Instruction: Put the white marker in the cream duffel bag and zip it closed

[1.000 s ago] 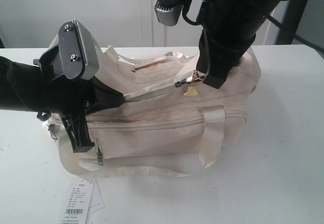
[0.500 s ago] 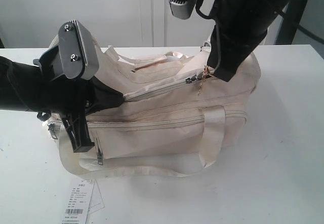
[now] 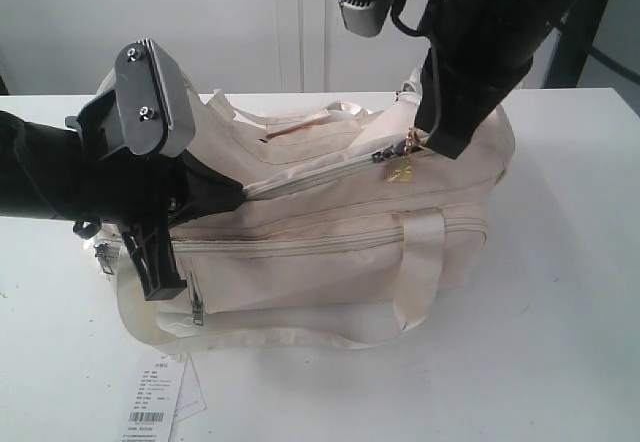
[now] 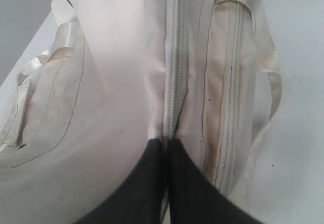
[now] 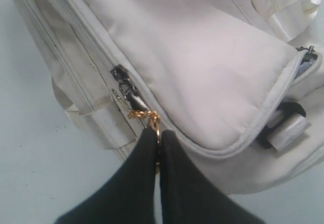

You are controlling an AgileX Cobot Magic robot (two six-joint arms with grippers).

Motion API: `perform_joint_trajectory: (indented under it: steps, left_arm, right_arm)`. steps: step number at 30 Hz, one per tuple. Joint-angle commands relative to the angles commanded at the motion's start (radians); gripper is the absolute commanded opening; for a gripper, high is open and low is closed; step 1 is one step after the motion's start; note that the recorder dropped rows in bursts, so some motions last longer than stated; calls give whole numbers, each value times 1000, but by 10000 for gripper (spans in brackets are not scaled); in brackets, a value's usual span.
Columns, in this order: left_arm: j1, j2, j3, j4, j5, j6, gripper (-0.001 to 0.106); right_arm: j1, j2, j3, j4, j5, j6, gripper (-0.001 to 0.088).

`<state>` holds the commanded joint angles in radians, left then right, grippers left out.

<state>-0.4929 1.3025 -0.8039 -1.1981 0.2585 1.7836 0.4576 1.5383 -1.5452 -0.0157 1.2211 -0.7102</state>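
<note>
The cream duffel bag lies on the white table, its top zipper drawn shut from the left end up to the slider. My left gripper is shut on the bag's fabric at the zipper's left end. My right gripper is shut on the gold zipper pull just beyond the dark slider. A small gold charm dangles below the pull. The white marker is not in view in any frame.
A white paper tag with a barcode lies on the table in front of the bag's left end. A long strap curls along the bag's front, and a looped handle hangs over the front pocket zipper.
My right gripper has moved to the right along the top of the bag with the zipper pull, and the slider has followed it. The left gripper and the bag's left end have stayed still.
</note>
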Motion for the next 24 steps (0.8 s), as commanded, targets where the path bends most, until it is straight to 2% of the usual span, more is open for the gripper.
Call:
perform_joint_trajectory:
  steps: [14, 24]
  left_arm:
    - [0, 0, 0, 0, 4, 0, 0]
    - [0, 0, 0, 0, 4, 0, 0]
  right_arm:
    - [-95, 0, 0, 16, 0, -15, 0]
    - [-109, 0, 0, 16, 0, -27, 0]
